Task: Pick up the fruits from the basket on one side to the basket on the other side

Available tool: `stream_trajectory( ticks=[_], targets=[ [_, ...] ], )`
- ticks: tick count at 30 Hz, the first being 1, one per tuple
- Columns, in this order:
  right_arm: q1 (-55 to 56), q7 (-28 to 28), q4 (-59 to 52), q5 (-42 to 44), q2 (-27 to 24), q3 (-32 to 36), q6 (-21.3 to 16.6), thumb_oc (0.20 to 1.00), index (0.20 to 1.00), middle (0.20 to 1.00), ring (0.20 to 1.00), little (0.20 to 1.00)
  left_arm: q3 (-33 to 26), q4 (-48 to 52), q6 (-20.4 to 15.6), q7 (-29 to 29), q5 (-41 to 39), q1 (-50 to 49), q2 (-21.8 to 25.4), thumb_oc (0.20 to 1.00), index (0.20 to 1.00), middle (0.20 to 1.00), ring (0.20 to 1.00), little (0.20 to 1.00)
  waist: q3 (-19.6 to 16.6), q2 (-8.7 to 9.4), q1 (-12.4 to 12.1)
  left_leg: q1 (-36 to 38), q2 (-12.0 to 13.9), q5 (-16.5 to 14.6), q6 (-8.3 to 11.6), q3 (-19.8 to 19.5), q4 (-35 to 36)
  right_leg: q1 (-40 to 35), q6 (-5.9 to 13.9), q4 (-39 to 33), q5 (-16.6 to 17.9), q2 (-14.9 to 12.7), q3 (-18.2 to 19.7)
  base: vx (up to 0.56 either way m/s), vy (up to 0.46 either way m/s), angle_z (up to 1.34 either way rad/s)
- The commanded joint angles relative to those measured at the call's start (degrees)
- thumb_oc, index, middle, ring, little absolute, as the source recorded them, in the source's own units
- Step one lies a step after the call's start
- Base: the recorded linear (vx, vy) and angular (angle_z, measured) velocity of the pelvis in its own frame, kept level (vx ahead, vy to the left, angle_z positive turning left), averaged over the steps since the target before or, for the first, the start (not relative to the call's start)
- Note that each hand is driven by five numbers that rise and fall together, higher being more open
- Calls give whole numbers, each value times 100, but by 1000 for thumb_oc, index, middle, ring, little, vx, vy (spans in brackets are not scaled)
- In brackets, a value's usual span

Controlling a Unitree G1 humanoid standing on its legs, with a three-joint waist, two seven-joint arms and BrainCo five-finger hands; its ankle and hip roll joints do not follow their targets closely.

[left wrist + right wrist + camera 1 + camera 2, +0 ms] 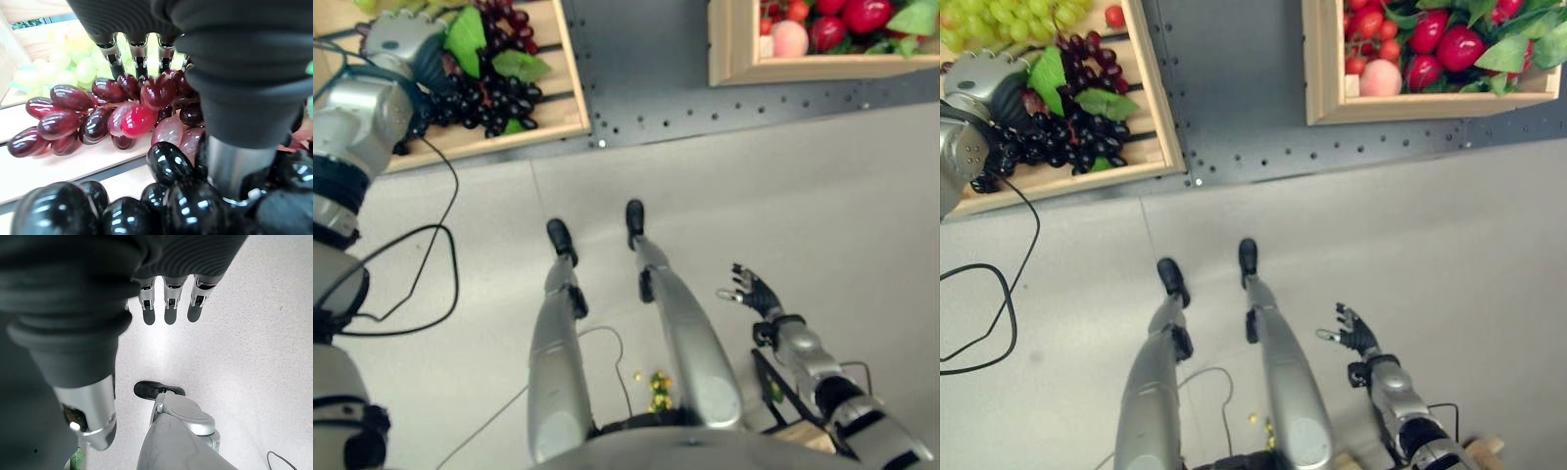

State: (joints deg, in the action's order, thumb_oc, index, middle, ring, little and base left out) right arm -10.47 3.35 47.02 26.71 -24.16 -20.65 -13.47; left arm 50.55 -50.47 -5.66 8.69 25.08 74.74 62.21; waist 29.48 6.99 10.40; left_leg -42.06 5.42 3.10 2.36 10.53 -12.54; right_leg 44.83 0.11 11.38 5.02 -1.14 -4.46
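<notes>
- L hand down in left crate, fingers reaching onto red grape bunch among black grapes — grip not closed yet, nothing lifted.
- R hand idle, low, fingers relaxed.
- Right crate already holds red fruit; the grapes' transfer is still ahead.

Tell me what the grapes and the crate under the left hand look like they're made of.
Grapes: likely glossy plastic, with hard highlights and uniform skins, though real fruit can't be excluded. Crate: pale, unpainted wooden slats, matte. Left hand reaches into the bunch.
</notes>
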Motion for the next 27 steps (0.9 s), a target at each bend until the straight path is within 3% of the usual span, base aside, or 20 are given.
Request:
stream_trajectory(
  ticks=[1,16,17,18,19,20,27],
  targets=[
    [460,64,-295,214,-235,105,-138,1000,1000,1000,1000,1000,239,-339,73,-50,29,-433,-279,1000,1000,1000,1000,1000,31,347,296,54,205,-777,54,-170,-651,-111,827,496,-518,-285,-111,0,0,0],
    [534,176,-318,354,-209,31,-192,1000,1000,1000,1000,1000,252,-790,62,254,-197,14,-169,1000,1000,1000,1000,1000,31,453,451,-427,328,-797,86,-195,-814,394,828,572,-457,-232,-103,4,-7,-2],
    [524,185,-334,377,-199,21,-191,1000,1000,1000,1000,1000,242,-827,72,261,-203,29,-201,849,849,849,849,849,31,452,456,-454,331,-813,80,-201,-838,405,824,572,-463,-223,-96,2,-23,-3],
    [518,178,-348,382,-196,16,-204,1000,1000,1000,1000,1000,218,-888,93,286,-186,16,-237,517,517,517,517,517,31,456,457,-477,342,-820,78,-211,-860,446,823,603,-473,-220,-92,0,0,0],
    [518,177,-348,382,-197,17,-204,1000,1000,1000,1000,1000,217,-889,93,287,-186,16,-238,238,238,238,238,238,31,455,457,-479,343,-820,78,-212,-862,447,823,605,-474,-220,-92,2,-32,0],
    [513,176,-385,401,-195,12,-217,1000,1000,1000,1000,1000,181,-878,121,297,-140,-41,-289,200,200,200,200,200,31,451,444,-491,342,-818,82,-219,-864,464,812,621,-489,-229,-92,0,0,0],
    [488,191,-547,413,-259,-1,-238,1000,1000,1000,1000,1000,-46,-868,143,284,-151,-323,-397,200,200,200,200,200,31,459,414,-458,321,-764,103,-235,-778,457,806,608,-476,-234,-117,0,0,0]
  ],
)
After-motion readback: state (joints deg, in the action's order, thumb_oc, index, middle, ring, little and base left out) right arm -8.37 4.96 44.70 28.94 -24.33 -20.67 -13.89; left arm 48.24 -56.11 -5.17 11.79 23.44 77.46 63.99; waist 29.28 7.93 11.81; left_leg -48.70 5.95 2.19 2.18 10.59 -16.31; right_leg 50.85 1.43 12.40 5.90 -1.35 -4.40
